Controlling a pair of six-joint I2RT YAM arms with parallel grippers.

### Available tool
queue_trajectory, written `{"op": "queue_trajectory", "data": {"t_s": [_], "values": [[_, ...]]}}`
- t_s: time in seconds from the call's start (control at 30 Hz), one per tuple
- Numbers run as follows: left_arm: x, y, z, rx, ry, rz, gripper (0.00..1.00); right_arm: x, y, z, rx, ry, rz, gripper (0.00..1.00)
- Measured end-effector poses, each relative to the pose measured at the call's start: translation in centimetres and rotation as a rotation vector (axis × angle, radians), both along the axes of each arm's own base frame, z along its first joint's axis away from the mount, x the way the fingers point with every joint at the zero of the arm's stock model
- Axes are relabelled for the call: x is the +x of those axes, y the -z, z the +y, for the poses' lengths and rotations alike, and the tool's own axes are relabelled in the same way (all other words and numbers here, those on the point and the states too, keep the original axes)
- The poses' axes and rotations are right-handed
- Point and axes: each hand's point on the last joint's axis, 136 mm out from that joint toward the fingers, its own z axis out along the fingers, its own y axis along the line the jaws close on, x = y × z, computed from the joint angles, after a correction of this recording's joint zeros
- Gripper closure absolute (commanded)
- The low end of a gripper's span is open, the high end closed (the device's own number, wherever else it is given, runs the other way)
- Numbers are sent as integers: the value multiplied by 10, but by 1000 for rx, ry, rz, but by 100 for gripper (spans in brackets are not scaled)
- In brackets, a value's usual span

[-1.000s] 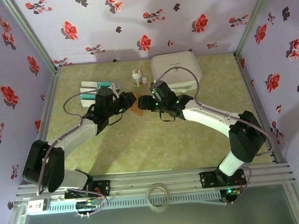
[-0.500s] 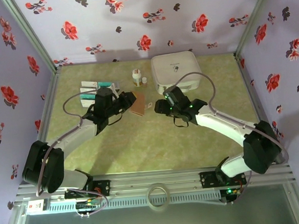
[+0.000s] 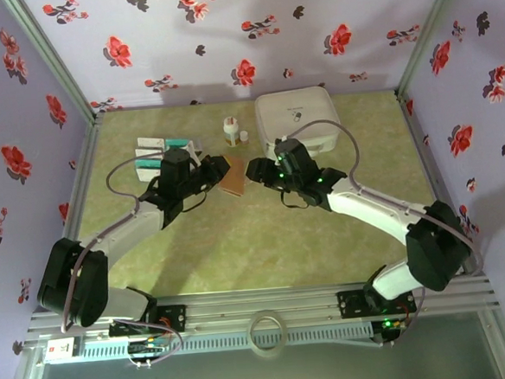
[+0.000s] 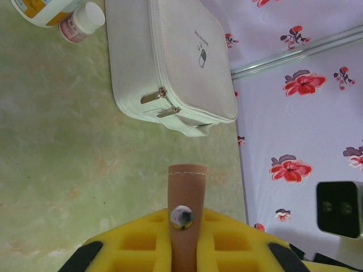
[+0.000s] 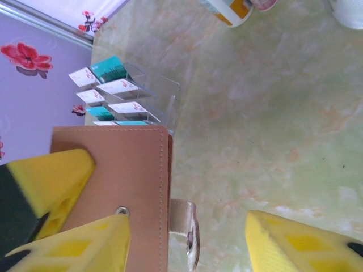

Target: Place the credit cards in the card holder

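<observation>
The card holder [image 3: 233, 182] lies at the middle of the table [image 3: 239, 242], between the two arms. The left gripper [image 3: 216, 169] holds it: in the left wrist view its yellow pads are closed on the brown snap strap [image 4: 187, 195]. Half a second ago the right gripper [image 3: 255, 170] had pulled back toward the right, well apart from the holder. Now it has come again to the holder's right edge, and its jaws are narrower than before but not closed. In the right wrist view the stitched edge and the strap sit in the gap, and nothing is gripped. I judge that it is going to catch the flap to open the holder. The credit cards [image 3: 159, 153] wait in their clear stand [image 5: 156, 99] at the left, and I see none in the holder.
</observation>
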Motion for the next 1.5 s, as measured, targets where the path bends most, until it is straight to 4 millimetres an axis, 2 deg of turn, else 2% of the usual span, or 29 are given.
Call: {"op": "queue_trajectory", "data": {"t_s": [0.13,0.27,0.4,0.47,0.63,0.8,0.97,1.03,1.23,1.33,1.5], "values": [[0,-1,0,-2,0,-3,99,0,18,4,5,2,37,69],[-1,-2,1,-3,0,-5,99,0,25,5,11,-1,56,100],[-3,4,2,0,-1,0,98,2,23,5,22,-5,51,100],[-3,9,3,4,-4,3,92,1,24,4,26,-9,55,100],[-3,35,3,28,-4,37,63,-5,13,3,53,-29,45,100],[-3,64,1,51,6,82,47,-13,-8,7,97,-63,20,100],[2,76,-7,32,25,84,41,-15,-24,26,131,-117,10,100],[2,81,-9,21,31,83,40,-14,-24,35,141,-140,11,100],[-2,102,-11,-10,33,97,39,-12,1,51,123,-180,72,100],[-7,112,-8,-13,28,111,39,-13,10,51,110,-194,96,100],[-11,116,-5,-21,27,102,38,-13,15,47,107,-220,106,100]]}}
